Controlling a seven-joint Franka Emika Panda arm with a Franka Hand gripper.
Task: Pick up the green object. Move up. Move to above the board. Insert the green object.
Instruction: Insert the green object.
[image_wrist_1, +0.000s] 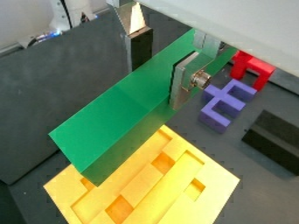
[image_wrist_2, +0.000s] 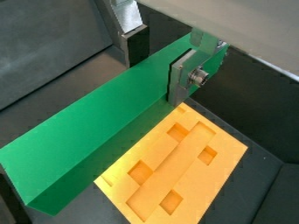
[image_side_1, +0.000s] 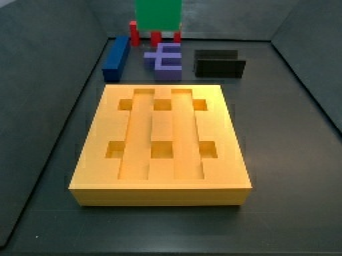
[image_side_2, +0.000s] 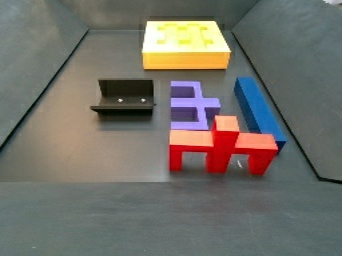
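My gripper (image_wrist_1: 162, 66) is shut on the green object (image_wrist_1: 117, 114), a long plain green bar. One silver finger (image_wrist_1: 184, 83) presses on its near face and the other finger is behind it. Both wrist views show the grip (image_wrist_2: 158, 63), with the bar (image_wrist_2: 93, 140) lifted off the floor. The orange-yellow board (image_wrist_1: 152, 188) with square holes lies flat below the bar's free end, as the wrist view (image_wrist_2: 176, 166) shows. In a side view the bar (image_side_1: 158, 10) hangs high at the back, beyond the board (image_side_1: 160, 170). The other side view doesn't show the green bar.
A purple E-shaped block (image_side_1: 166, 60), a red block (image_side_2: 221, 148) and a blue bar (image_side_2: 259, 108) lie behind the board. The black fixture (image_side_2: 123, 98) stands beside them. Dark walls enclose the floor.
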